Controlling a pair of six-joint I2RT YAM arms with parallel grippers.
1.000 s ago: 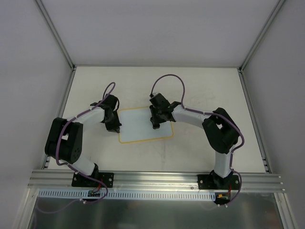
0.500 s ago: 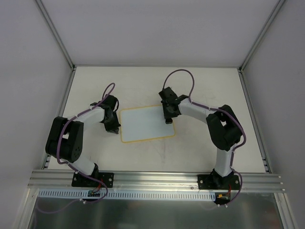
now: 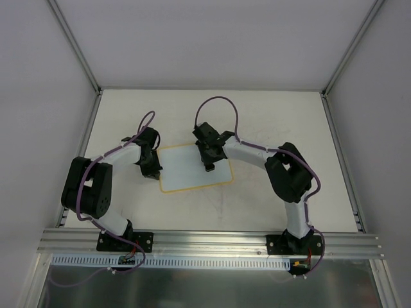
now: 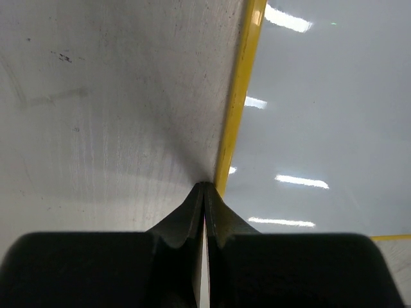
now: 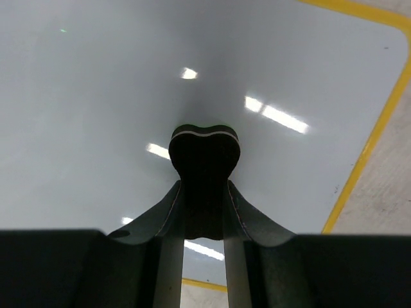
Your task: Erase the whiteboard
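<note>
White with a yellow rim, the whiteboard (image 3: 186, 174) lay flat on the table (image 3: 276, 122). On its surface my right gripper (image 5: 204, 187) clenched the black eraser (image 5: 205, 142), pressing it down to wipe. My left gripper (image 4: 204, 187), clenched on nothing, sat at its left rim, I judged to stop sliding.

left gripper (image 4: 204, 187): fingers pressed together, tips at the whiteboard's (image 4: 321, 115) left border. right gripper (image 5: 204, 192): clamped on a black eraser block (image 5: 205, 149), over the whiteboard's face.

whiteboard (image 5: 96, 77): glossy, smooth | table (image 4: 96, 128): matt, scuffed | eraser (image 5: 205, 157): matt black | left claw (image 4: 204, 192): matt plastic
</note>
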